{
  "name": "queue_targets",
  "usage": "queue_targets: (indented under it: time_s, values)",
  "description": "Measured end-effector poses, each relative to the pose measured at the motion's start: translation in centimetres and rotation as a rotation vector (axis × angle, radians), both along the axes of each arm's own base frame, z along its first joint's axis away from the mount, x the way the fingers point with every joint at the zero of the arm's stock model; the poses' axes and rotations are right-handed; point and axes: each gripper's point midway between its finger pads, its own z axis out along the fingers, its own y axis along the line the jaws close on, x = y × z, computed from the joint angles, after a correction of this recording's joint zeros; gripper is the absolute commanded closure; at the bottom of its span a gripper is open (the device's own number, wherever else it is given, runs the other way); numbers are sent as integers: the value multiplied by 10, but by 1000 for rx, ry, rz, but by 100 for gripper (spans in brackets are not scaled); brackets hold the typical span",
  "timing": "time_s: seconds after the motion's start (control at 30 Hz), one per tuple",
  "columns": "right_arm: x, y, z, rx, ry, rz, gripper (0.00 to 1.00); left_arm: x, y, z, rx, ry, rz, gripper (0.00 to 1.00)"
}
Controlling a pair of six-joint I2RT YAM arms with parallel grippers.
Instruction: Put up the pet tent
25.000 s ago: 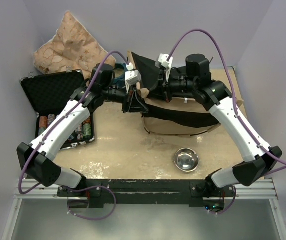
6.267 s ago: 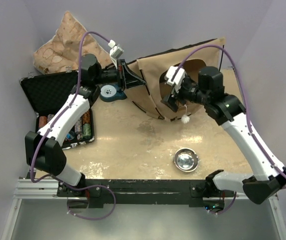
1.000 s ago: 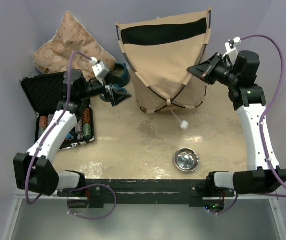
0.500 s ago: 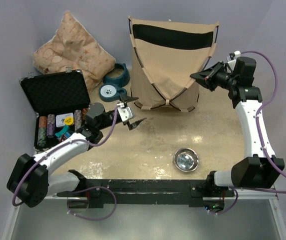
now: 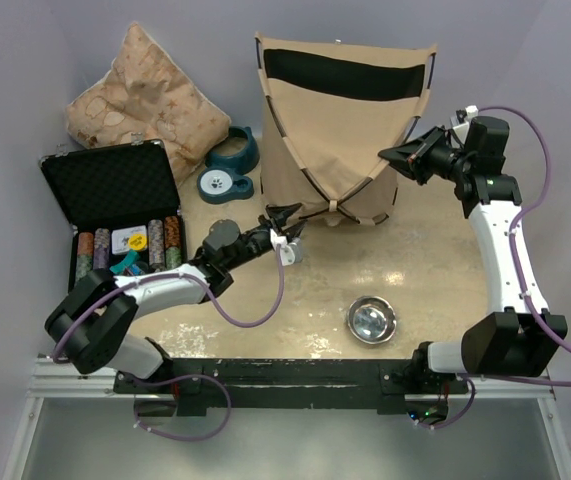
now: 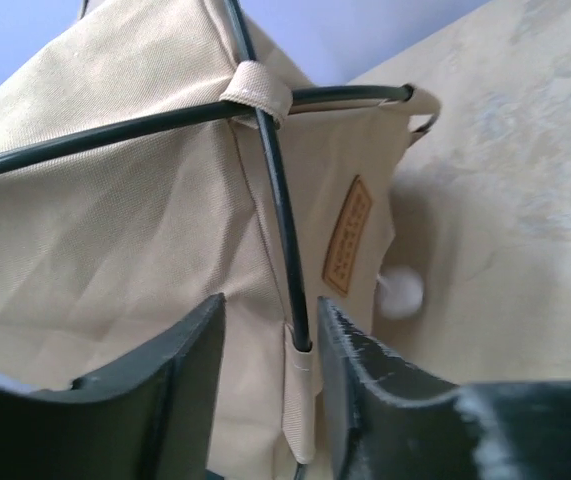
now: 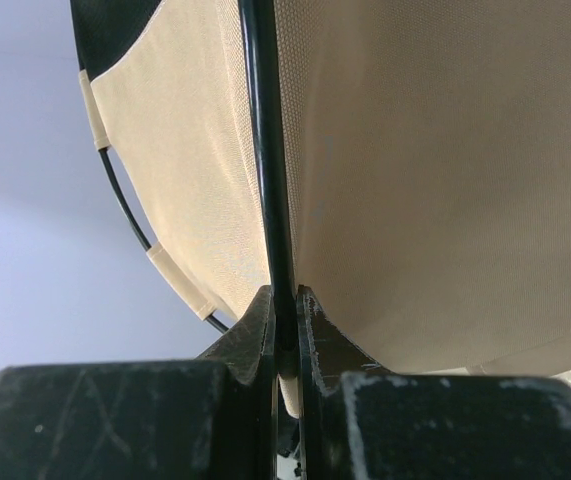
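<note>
The right gripper [image 7: 283,300] is pinching fully closed on a thin dark pole [image 7: 263,150] at the right side of the pet tent [image 5: 340,130]. The left gripper [image 6: 270,312] is straddling the lower end of a second pole [image 6: 270,180], jaws partly apart and not gripping it. The tent is sitting at the middle of the table's [image 5: 435,290] back edge.

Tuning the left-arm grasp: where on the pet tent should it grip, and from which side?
Best bet: the thin dark pole just above its fabric end pocket, at the near-left corner of the pet tent. Bring the left gripper in from the near side, jaws straddling it: the pole is exposed and thin.
</note>
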Motion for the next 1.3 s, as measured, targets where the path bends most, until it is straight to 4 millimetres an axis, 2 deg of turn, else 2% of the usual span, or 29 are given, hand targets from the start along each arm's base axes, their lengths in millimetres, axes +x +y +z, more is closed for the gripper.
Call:
queue_targets:
  time_s: [0.07,0.13,0.17,0.23,0.27,0.3,0.33,0.4,0.5,0.63,0.67,0.77,0.83,0.87,0.93,1.0,1.1,1.17,1.23,1.3]
  values:
    - [0,0,0,0,0,0,100,6,0,0,3,-35,42,78]
    - [0,0,0,-1,0,-2,92,10,1,0,4,-46,70,96]
    - [1,-1,0,-1,-3,-4,79,11,2,0,5,-47,78,100]
    - [1,-1,1,2,-4,-8,51,13,2,1,2,-41,95,100]
    - [1,-2,2,3,-4,-11,34,14,2,3,0,-35,102,100]
    - [1,-4,3,1,-6,-15,23,15,1,6,-5,-30,104,100]
    - [2,-6,3,-4,-9,-18,14,15,1,9,-13,-19,105,100]
    - [3,-10,9,-28,-42,-22,4,13,1,20,-30,3,99,100]
    - [8,-25,37,-128,-162,-42,1,7,1,53,-90,37,80,100]
    - [9,-51,99,-353,-425,-103,1,-3,-3,99,-177,65,29,100]
    - [6,-56,109,-406,-474,-114,1,-5,-5,104,-188,77,14,100]
    - [-8,-64,126,-560,-588,-114,1,-5,-15,115,-204,115,-30,100]
    - [-15,-66,124,-649,-620,-88,1,4,-30,120,-208,146,-53,100]
    - [-15,-68,120,-690,-625,-71,1,11,-39,121,-211,164,-62,91]
    - [-14,-73,105,-765,-608,-37,2,31,-60,123,-224,210,-74,55]
    - [-9,-79,87,-823,-574,-12,1,53,-82,127,-244,250,-79,34]
    - [-4,-90,58,-920,-513,27,1,91,-113,129,-273,350,-65,21]
    - [-3,-98,49,-981,-496,44,2,105,-121,127,-283,405,-52,12]
    - [-2,-108,46,-1054,-484,40,1,116,-116,122,-289,469,-30,5]
    - [-2,-117,49,-1121,-479,34,2,126,-98,121,-305,529,-8,1]
